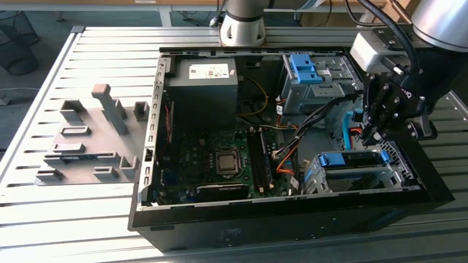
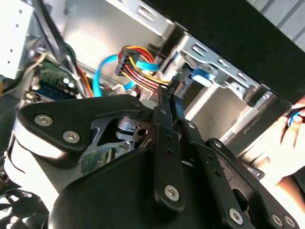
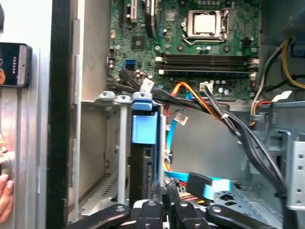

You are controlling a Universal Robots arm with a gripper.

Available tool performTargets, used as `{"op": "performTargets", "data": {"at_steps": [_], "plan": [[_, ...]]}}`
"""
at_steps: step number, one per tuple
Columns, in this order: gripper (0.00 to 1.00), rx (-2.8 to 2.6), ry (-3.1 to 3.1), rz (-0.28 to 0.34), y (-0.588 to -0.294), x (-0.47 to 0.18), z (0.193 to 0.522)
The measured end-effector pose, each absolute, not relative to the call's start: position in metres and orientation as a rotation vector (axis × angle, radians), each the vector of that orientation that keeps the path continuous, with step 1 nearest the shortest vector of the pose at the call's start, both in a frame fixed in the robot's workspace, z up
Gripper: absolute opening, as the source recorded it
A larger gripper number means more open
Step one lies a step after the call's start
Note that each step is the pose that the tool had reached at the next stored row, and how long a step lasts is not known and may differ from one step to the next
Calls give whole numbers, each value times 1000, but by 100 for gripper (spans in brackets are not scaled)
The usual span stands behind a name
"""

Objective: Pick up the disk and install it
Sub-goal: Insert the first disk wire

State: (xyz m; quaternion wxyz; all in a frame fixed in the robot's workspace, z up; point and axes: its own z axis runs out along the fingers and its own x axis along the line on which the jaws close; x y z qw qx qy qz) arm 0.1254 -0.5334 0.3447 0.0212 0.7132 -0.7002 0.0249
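The white sticker (image 1: 209,70) bears print too small to read.

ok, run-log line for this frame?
gripper: shut, just above drive cage | disk: sitting in cage | contact: cannot tell

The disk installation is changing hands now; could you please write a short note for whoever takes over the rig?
Gripper: looks shut, cannot tell whether it is touching anything, tips just above the drive cage at the exterior view's right.
Disk: in that cage, blue frame showing at its top.
Done: disk picked up and placed in the cage.
Left: full seating cannot be confirmed from the pictures.
Note: a person's hand is beside the case.
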Motion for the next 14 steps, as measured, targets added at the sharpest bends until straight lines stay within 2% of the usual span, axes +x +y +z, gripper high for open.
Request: {"op": "performTargets", "data": {"at_steps": [14], "plan": [[16, 2185, -2206, 88, -543, 121, 339]]}}
